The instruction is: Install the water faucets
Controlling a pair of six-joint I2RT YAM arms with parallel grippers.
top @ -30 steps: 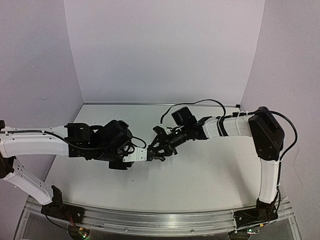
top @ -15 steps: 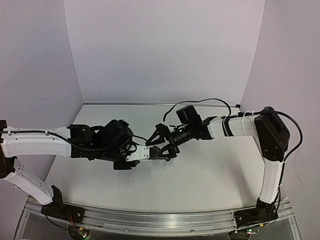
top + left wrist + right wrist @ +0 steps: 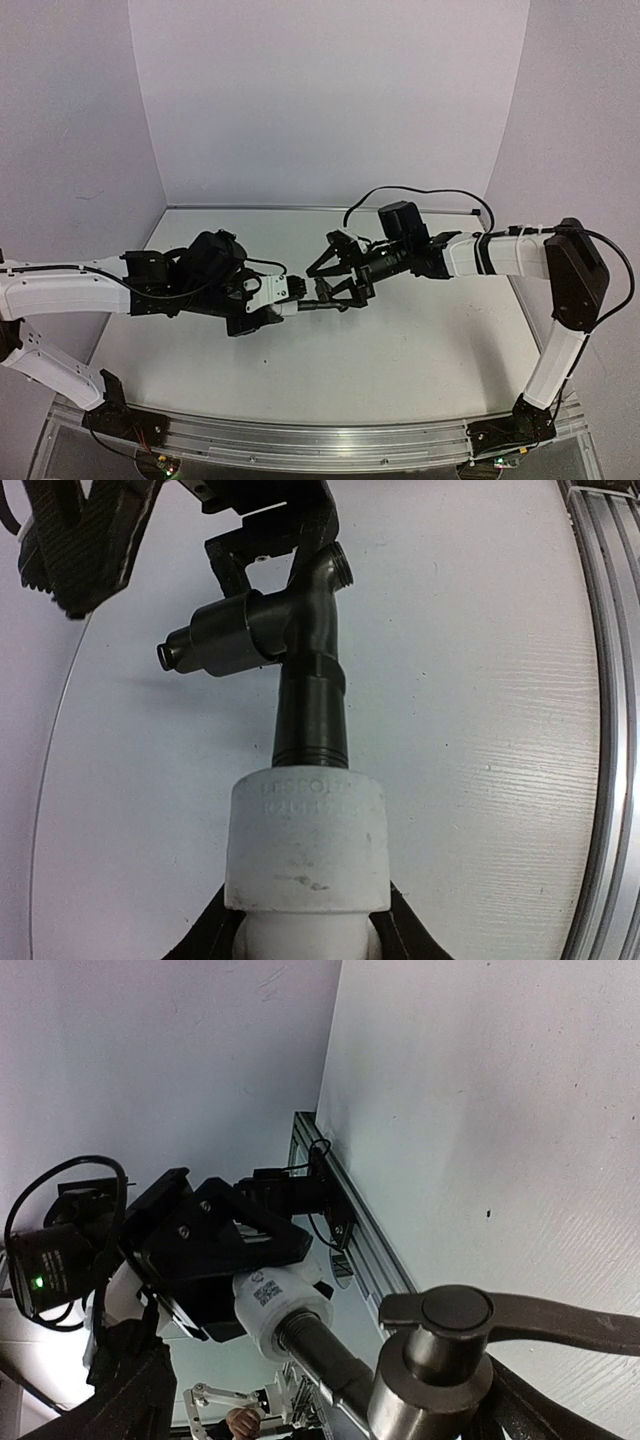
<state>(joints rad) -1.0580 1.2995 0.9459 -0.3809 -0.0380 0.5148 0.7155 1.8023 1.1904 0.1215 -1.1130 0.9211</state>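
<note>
**Water faucet** (image 3: 305,645), one item. Small tap in dark grey metal, with a dull sheen.

- Threaded stem is sitting screwed into the mouth of the white fitting (image 3: 305,830), in line with it, and a narrow band of thread is showing at the joint.
- Bent spout is ending in a short threaded mouth and angling away from the stem.
- Round valve body is jutting out sideways.
- Thin lever handle is lying flat across the round cap and reaching off to one side.
- Whole tap is lying roughly level, raised above the table (image 3: 420,350) near its middle.
</note>
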